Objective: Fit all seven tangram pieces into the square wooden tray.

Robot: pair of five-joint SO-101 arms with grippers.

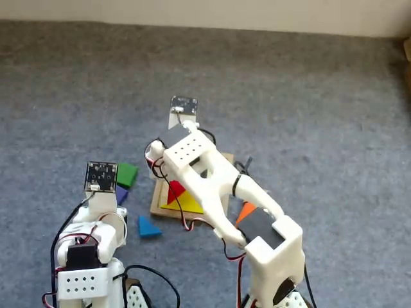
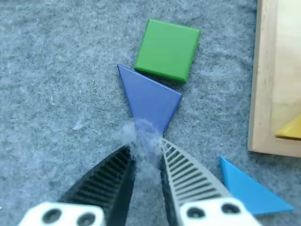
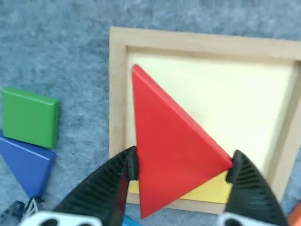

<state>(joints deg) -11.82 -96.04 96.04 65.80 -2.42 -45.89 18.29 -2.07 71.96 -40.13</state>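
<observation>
Right end effector, over the tray, opens around the red triangle; left end effector, barely parted and empty, points at the dark blue triangle.

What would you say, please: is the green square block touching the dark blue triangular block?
Touching. In the left wrist view the green square block abuts the dark blue triangular block at one end, a thin wedge of carpet showing between them at the other.

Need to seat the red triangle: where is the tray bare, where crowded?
Bare tray floor stretches from the red triangle's long edge to the two rims farthest from the right gripper. Crowded: beside that gripper, where the yellow piece lies beneath the red triangle.
</observation>
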